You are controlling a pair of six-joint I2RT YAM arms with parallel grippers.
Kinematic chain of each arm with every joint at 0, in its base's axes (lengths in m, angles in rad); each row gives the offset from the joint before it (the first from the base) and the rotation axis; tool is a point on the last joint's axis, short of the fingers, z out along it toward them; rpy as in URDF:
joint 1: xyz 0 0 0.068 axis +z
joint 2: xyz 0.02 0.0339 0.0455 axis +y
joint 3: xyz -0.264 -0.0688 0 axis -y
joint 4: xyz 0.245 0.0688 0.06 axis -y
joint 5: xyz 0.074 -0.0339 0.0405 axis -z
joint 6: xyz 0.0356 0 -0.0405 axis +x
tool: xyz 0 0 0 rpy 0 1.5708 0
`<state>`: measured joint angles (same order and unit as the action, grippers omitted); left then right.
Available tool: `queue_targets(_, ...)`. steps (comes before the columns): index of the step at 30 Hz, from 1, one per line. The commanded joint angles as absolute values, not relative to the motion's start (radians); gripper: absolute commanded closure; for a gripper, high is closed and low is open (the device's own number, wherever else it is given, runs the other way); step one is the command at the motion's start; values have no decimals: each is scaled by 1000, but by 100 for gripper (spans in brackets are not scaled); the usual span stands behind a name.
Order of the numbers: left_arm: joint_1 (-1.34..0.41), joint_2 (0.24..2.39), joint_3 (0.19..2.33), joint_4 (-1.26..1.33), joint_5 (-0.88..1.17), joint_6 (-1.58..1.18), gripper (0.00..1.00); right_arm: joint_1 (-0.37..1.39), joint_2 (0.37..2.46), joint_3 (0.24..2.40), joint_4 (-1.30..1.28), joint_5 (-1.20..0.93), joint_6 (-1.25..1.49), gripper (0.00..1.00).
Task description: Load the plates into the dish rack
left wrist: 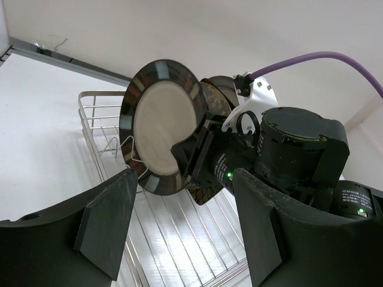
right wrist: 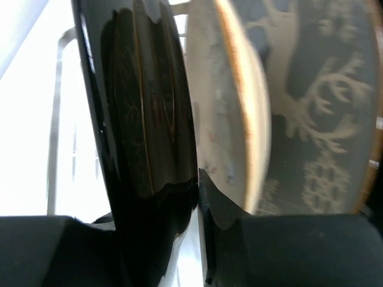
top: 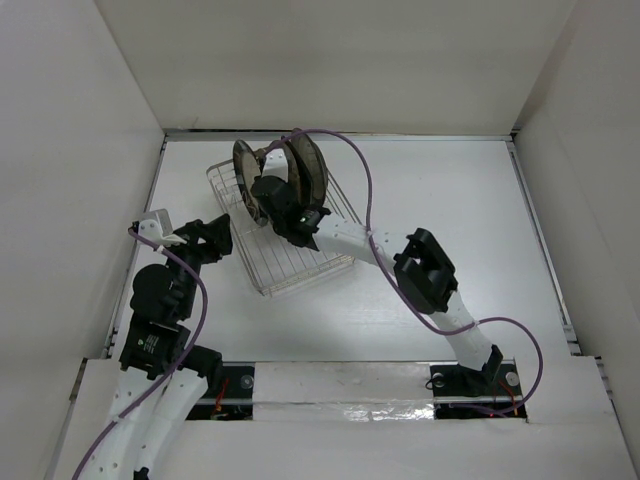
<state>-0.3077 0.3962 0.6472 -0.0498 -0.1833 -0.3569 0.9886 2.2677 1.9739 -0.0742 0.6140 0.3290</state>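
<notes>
Black fingers (right wrist: 281,251) of the right tool (left wrist: 192,156) pinch the rim of the dark-rimmed plate (left wrist: 161,128), upright in the dish rack (left wrist: 96,107); a pale plate (right wrist: 227,119) and a grey floral plate (right wrist: 323,119) stand just behind. The left tool (left wrist: 179,230) hangs spread and empty beside the rack, above the white desk (top: 450,200).

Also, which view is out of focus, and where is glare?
Right wrist: dark plate and floral plate too close, blurred, left background burnt white. Left wrist: sharp, rack wires glinting. Top: even light, glare on the shiny strip at the bottom.

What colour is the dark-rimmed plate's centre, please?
Tan; the plate shows best in the left wrist view.
</notes>
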Motion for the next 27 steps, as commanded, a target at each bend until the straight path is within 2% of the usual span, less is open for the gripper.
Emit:
queue_targets(1, -313, 399, 638, -6, -169, -356, 39, 1025, 2272, 2026, 61, 598, 325, 70)
queue_targets(4, -313, 396, 640, -6, -189, -353, 39, 1025, 2283, 2051, 48, 606, 314, 65)
queue_targets(6, -313, 402, 640, -6, -183, -353, 39, 1025, 2281, 2045, 57, 609, 313, 58)
queue_targets(15, -313, 384, 637, -6, -208, -351, 39, 1034, 2220, 1979, 94, 600, 313, 55)
queue_targets(19, -313, 399, 638, -6, -212, -350, 39, 1034, 2134, 1905, 138, 574, 305, 40)
queue_targets(22, -313, 390, 632, 27, -216, -348, 38, 1034, 2036, 1827, 162, 523, 290, 19)
queue_targets(23, -313, 391, 626, 34, -216, -347, 38, 1034, 1978, 1781, 166, 508, 284, 1)
queue_targets(27, -313, 403, 624, 34, -209, -350, 36, 1034, 1831, 1646, 212, 483, 269, 0)
